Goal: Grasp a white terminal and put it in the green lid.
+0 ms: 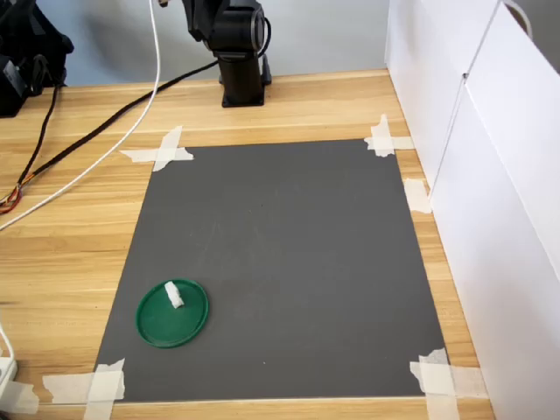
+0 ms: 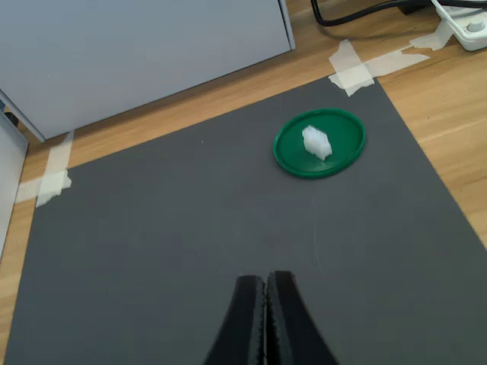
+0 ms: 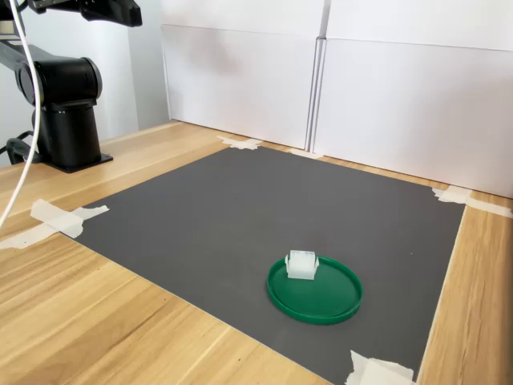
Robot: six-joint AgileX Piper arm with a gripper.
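The white terminal (image 1: pixel 174 294) (image 2: pixel 316 142) (image 3: pixel 302 265) lies inside the green lid (image 1: pixel 188 319) (image 2: pixel 346 144) (image 3: pixel 329 301), close to its rim. The lid rests on the dark grey mat (image 1: pixel 289 254) (image 2: pixel 152 243) (image 3: pixel 240 216), near the mat's corner at the first exterior view's lower left. In the wrist view my gripper (image 2: pixel 265 283) hangs high above the mat, well away from the lid, with its two black fingers pressed together and nothing between them. Both exterior views show the arm's base (image 1: pixel 241 52) (image 3: pixel 64 104), at the mat's far side.
White panels (image 1: pixel 472 131) (image 3: pixel 361 104) wall off one side of the wooden table (image 1: pixel 70 227). Masking tape (image 1: pixel 162 150) pins each mat corner. Cables (image 1: pixel 114 114) trail across the table by the base, and a white power strip (image 2: pixel 468 26) lies beyond the lid.
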